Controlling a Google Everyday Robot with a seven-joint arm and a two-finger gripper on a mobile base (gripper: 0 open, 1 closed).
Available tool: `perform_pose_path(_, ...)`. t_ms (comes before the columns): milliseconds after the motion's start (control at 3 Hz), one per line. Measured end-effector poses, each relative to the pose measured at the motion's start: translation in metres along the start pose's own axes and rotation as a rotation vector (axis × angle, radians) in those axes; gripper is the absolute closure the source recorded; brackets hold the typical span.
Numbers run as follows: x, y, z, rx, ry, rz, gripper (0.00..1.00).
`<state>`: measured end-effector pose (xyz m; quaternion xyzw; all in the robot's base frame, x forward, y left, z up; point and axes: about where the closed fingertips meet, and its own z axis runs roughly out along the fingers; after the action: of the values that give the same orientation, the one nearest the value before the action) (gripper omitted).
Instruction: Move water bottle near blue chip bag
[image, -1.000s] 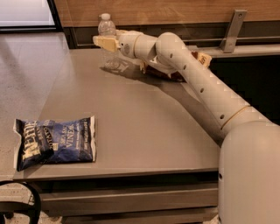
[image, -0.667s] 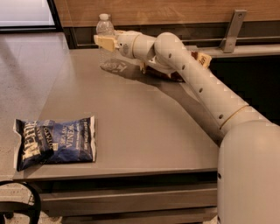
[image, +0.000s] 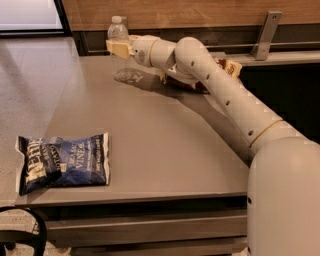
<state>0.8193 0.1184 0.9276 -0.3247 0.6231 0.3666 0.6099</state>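
The water bottle (image: 118, 35) is a clear plastic bottle with a white cap, upright at the far left corner of the grey table (image: 165, 145). My gripper (image: 119, 48) is at the bottle's middle, one tan finger across its front, and looks shut on it. The bottle's base is at or just above the table top. The blue chip bag (image: 62, 162) lies flat at the table's near left corner, far from the bottle and the gripper.
A brown and cream bag (image: 226, 68) lies at the back of the table, mostly hidden behind my arm (image: 225, 95). A metal bracket (image: 265, 34) stands on the back ledge. A black curved object (image: 22, 232) is at the bottom left, below the table's edge.
The gripper and the bottle have shifted very slightly to the left. The blue chip bag has not moved.
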Motion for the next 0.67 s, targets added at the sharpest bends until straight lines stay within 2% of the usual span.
perform_pose_path(333,-0.008,0.003,-0.002,-0.001,0.007,-0.011,1.00)
perform_pose_path(667,-0.030,0.014,-0.022,0.008,0.012,-0.038,1.00)
